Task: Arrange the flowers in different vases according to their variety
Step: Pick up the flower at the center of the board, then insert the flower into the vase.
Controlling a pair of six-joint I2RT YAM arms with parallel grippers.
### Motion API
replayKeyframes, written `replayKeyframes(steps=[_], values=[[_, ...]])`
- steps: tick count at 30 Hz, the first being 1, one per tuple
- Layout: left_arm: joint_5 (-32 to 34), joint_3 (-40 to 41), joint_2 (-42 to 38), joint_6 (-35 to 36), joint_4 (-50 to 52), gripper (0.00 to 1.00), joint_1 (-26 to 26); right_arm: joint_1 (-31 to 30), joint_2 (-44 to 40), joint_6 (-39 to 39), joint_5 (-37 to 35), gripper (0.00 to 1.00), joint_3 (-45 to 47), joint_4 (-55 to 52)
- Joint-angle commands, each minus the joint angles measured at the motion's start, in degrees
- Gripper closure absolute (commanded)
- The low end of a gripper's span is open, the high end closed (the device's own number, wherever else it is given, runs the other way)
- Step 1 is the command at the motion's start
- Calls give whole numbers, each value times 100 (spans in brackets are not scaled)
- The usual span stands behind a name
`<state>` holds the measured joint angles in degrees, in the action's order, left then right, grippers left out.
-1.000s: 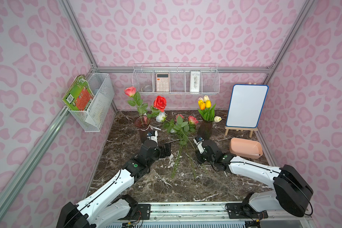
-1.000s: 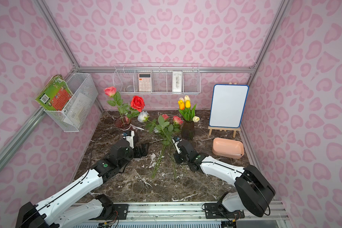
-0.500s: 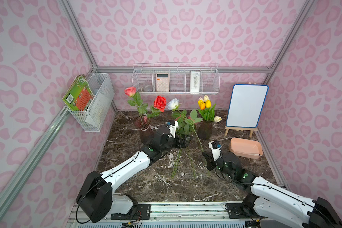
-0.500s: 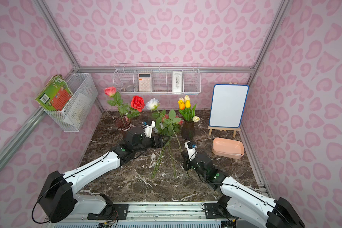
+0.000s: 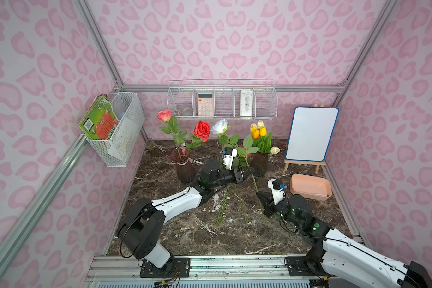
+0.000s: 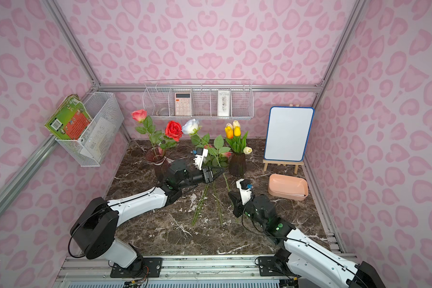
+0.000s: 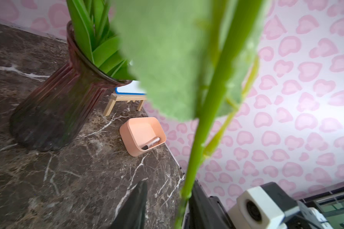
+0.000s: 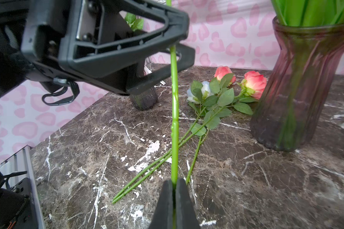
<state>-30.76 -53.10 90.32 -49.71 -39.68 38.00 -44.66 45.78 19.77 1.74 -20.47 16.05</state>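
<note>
white rose stem (image 8: 174,119) — right hand (image 8: 174,181) pinch, wrist and top views

Pink spotted walls (image 5: 235,37) enclose a dark marble floor (image 5: 200,237) with white veins; metal rails (image 5: 97,40) line the corners.

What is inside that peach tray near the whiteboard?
A single marker pen lies inside the peach tray, along one wall. The rest of the floor that shows is bare; the tray's own walls cover a little of it.
</note>
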Motion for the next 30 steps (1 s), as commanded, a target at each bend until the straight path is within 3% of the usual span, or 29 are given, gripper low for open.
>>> replayKeyframes(steps=[1,4,8,9,11,13,17,22,30], values=[[-163,9,-5,-149,-756,82,4,-7,1,96,99,100,-12,122],[-104,-50,-128,-7,-478,100,4,-7,23,139,99,100,8,122],[0,-116,-347,269,26,100,6,-7,114,153,157,100,-43,128],[31,-152,-436,389,222,100,2,-7,128,167,160,93,-53,127],[193,-273,-722,801,890,100,-1,-7,144,156,160,70,-71,109],[369,-461,-1019,1279,1635,100,-17,-2,156,165,131,41,-46,92],[669,-964,-1557,2310,2895,100,-229,11,258,276,76,22,96,66],[1810,-2171,-1917,3508,5073,100,-380,10,287,426,35,12,250,100],[2642,-3783,-1830,4406,6585,100,-1291,27,480,399,-18,4,62,-181]])
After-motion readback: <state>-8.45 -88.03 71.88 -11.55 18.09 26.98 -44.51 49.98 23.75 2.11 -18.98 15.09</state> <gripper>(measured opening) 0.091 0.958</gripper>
